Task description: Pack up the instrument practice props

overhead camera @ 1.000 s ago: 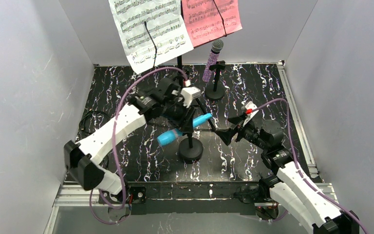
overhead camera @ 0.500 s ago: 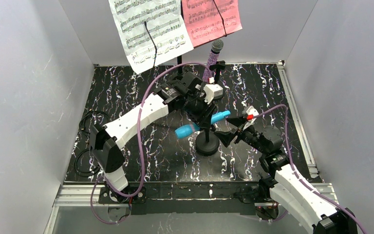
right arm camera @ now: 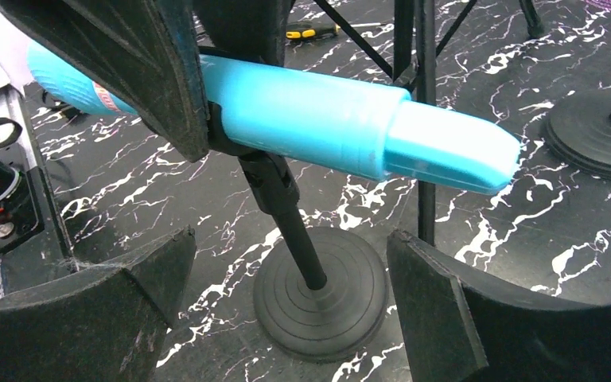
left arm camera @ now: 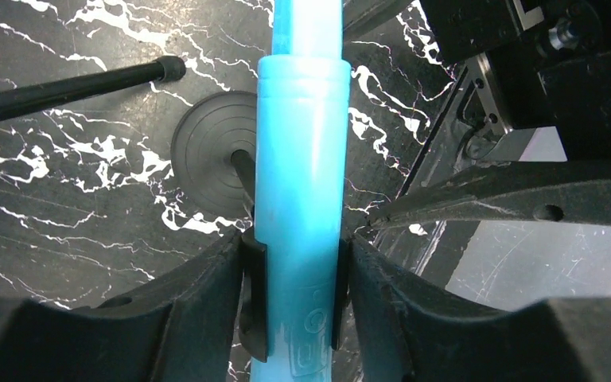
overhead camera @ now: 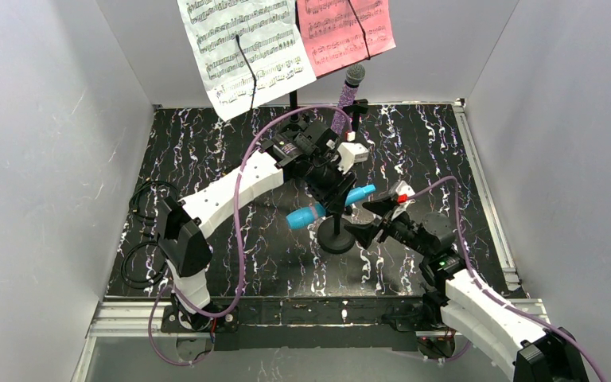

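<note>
Left fingers (overhead camera: 328, 193) opening to let go of the blue microphone (left arm camera: 298, 159), still on 2 sides of its handle. It lies tilted in the clip of the mic holder (overhead camera: 336, 236), whose round base sits on the worktop (overhead camera: 207, 159). My right fingers (overhead camera: 358, 217) are spread wide just right of that holder, open toward its stem, touching nothing. Behind the holder, the purple glitter microphone (overhead camera: 345, 99) stands in the second holder (right arm camera: 597, 131). Farther behind, the white sheet (overhead camera: 243, 48) and the pink sheet (overhead camera: 342, 28) hang.
</note>
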Controlling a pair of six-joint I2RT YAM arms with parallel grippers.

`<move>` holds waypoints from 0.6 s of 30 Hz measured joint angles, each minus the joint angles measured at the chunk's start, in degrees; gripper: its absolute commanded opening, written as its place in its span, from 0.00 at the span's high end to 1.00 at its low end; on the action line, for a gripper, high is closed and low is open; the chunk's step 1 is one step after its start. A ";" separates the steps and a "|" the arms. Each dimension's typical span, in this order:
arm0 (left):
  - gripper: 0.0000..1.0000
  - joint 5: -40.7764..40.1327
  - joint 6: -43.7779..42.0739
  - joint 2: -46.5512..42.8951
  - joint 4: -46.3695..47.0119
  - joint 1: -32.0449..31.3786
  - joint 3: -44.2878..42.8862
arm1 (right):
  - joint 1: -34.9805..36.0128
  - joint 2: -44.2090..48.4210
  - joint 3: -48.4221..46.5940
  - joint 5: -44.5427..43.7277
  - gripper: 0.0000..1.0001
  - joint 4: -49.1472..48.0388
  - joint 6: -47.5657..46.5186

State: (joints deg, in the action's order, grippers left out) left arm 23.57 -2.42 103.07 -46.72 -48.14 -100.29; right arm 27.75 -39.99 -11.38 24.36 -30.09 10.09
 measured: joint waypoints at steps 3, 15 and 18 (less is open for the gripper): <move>0.37 -0.83 -0.55 -0.59 -0.52 0.00 0.00 | 1.33 -0.57 0.04 -0.37 0.03 -1.01 -0.07; 0.22 -6.51 -1.51 -13.88 -1.33 0.00 3.78 | 9.66 -7.02 4.68 -7.45 0.09 -12.44 -4.76; 0.22 -8.46 -2.05 -17.81 -1.53 0.00 6.38 | 11.50 -9.79 4.87 -10.36 0.10 -15.72 -6.54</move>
State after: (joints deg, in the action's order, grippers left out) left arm 15.11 -4.47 85.25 -48.25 -48.14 -93.91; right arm 39.24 -49.78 -6.50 14.00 -45.80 3.55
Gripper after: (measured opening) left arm 0.777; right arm 0.914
